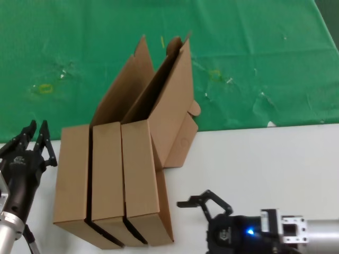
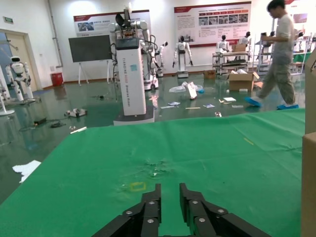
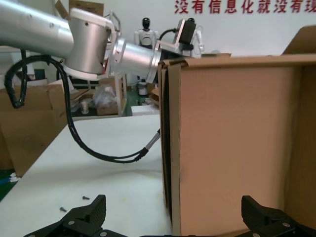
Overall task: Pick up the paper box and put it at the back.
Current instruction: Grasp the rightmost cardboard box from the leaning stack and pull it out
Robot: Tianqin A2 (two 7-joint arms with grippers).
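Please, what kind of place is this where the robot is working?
Probably a robotics lab or showroom hall. Beyond the green cloth, the left wrist view shows humanoid robots standing on a glossy floor, wall posters, and a person walking past. Three cardboard boxes stand on the white table.

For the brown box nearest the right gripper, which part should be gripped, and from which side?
Probably its near end wall, at the open edge, approached from the robot's right. The open right gripper already faces the box's open side, and the neighbouring box blocks the other side.
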